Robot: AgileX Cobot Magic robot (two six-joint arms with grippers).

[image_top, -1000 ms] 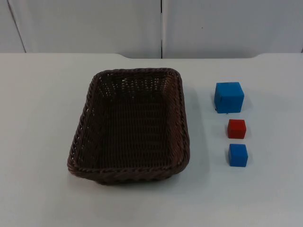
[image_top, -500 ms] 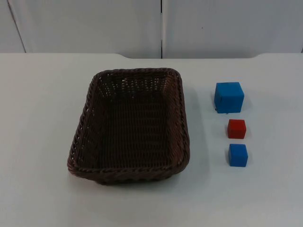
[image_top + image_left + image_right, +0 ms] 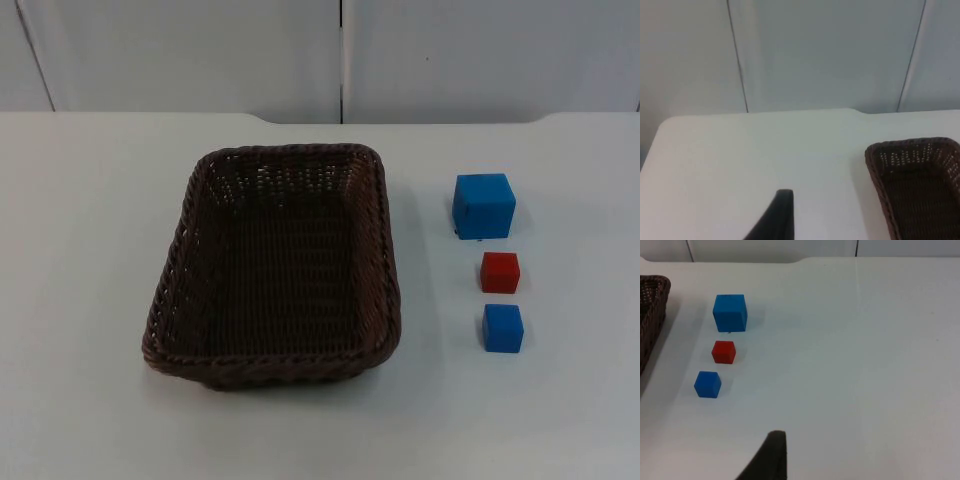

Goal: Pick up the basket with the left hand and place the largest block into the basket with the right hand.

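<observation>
A dark brown wicker basket (image 3: pixel 270 362) stands empty on the white table, left of centre in the top view. To its right lie three blocks in a row: a large blue block (image 3: pixel 484 205) farthest back, a small red block (image 3: pixel 500 272) in the middle, and a small blue block (image 3: pixel 503 327) nearest the front. My left gripper (image 3: pixel 782 215) is rising off to the left of the basket (image 3: pixel 910 145), well apart from it. My right gripper (image 3: pixel 772 455) waits to the right of the large blue block (image 3: pixel 730 313), red block (image 3: pixel 723 351) and small blue block (image 3: pixel 707 384), touching none.
The white table (image 3: pixel 90 200) ends at a grey partition wall (image 3: pixel 200 50) behind the basket. One corner of the basket (image 3: pixel 652 305) stands just left of the block row in the right wrist view. Bare table lies around the basket and to the right of the blocks.
</observation>
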